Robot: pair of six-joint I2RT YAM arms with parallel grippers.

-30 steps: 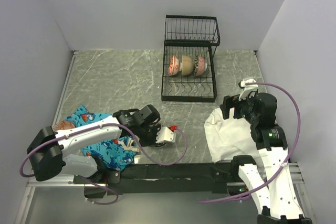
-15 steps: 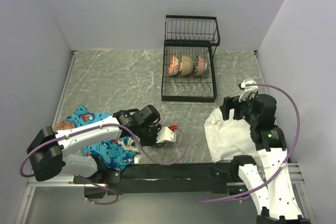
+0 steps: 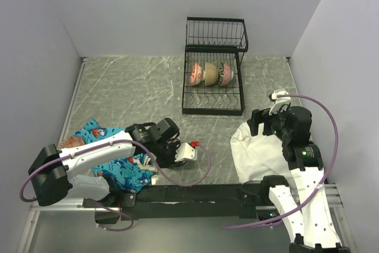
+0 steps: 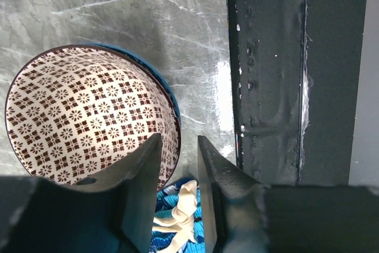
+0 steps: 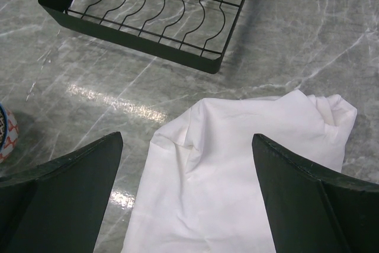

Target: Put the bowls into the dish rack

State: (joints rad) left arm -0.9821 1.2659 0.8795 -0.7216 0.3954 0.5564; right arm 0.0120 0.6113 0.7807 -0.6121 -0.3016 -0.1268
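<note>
- A crumpled white cloth (image 5: pixel 237 146) lies directly beneath the right gripper (image 5: pixel 186 139).
- A blue patterned cloth (image 3: pixel 92 130) with a cream knotted cord (image 4: pixel 176 211) is bunched under the left gripper (image 4: pixel 177 140), near its finger bases.
- A black metal rail (image 4: pixel 278 75) runs just beside that gripper, along the grey marbled tabletop (image 4: pixel 118 4).

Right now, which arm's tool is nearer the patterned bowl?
Left. The left tool straddles the rim of the bowl; the right tool hangs over the white cloth, across the table.
</note>
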